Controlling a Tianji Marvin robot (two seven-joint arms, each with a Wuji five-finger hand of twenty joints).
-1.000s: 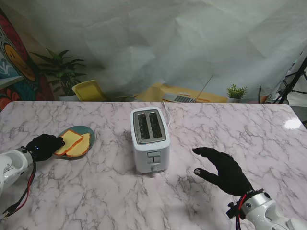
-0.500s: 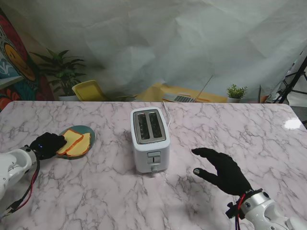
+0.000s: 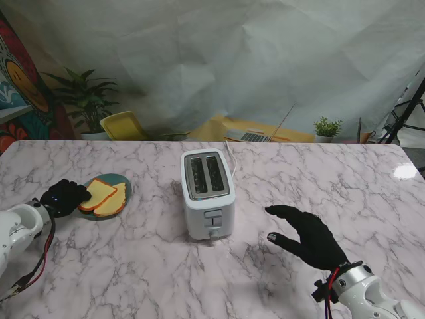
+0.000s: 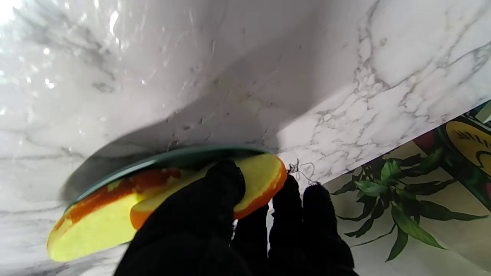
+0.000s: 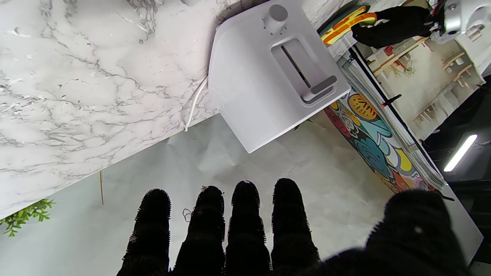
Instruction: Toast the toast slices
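- Toaster (image 3: 208,193) stands mid-table on the marble table (image 3: 133,266), both slots empty.
- Right hand (image 3: 309,234) hovers right of it, fingers spread, holding nothing.
- Left hand (image 3: 64,197) pinches the upper toast slice (image 3: 99,193) on the green plate (image 3: 123,187); second slice (image 3: 114,201) underneath.

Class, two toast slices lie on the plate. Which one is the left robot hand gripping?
The upper slice, the one overlapping the other and lying nearer the left robot hand. Its edge sits between thumb and fingers; the lower slice lies untouched on the plate.
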